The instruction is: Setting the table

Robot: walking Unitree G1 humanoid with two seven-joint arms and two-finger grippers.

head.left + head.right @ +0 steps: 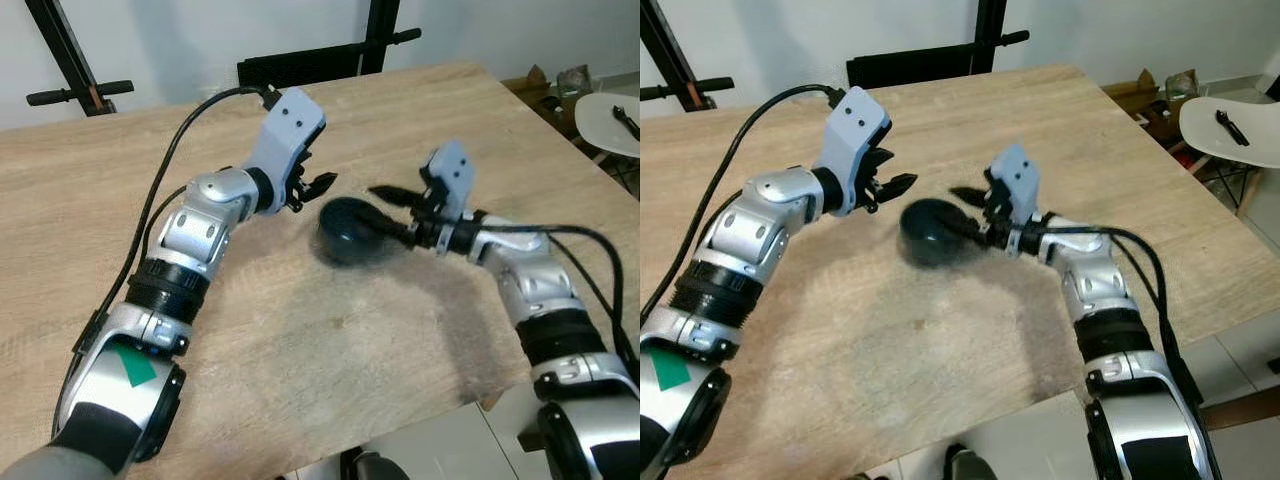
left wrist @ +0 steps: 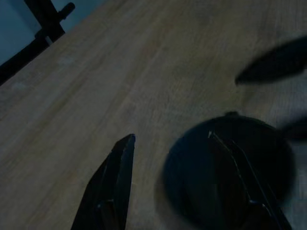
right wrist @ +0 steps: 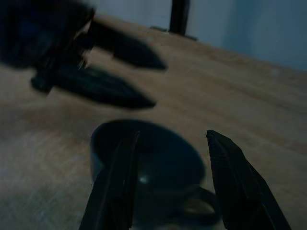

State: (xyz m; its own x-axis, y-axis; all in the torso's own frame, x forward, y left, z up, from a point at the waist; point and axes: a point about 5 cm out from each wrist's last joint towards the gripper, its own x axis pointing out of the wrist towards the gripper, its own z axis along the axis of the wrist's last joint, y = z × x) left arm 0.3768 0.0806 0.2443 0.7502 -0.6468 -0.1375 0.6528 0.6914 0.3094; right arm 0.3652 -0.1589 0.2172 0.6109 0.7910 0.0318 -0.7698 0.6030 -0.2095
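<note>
A dark cup [image 1: 350,230] is seen standing upright on the wooden table [image 1: 420,120], near its middle, between the two grippers. The cup is somewhat blurred in the head views, and its handle is shown in the right wrist view, turned toward the right gripper [image 1: 392,212]. The right gripper is held just beside the cup, its fingers [image 3: 117,184] spread apart on either side of the cup and handle, with nothing clamped between them. The left gripper [image 1: 315,185] is held above the table, just beyond the cup on the robot's left, and its fingers [image 2: 112,184] are likewise parted and empty. A black chair back [image 1: 300,65] is seen at the table's far edge, and a white round table [image 1: 610,120] stands off to the right.
</note>
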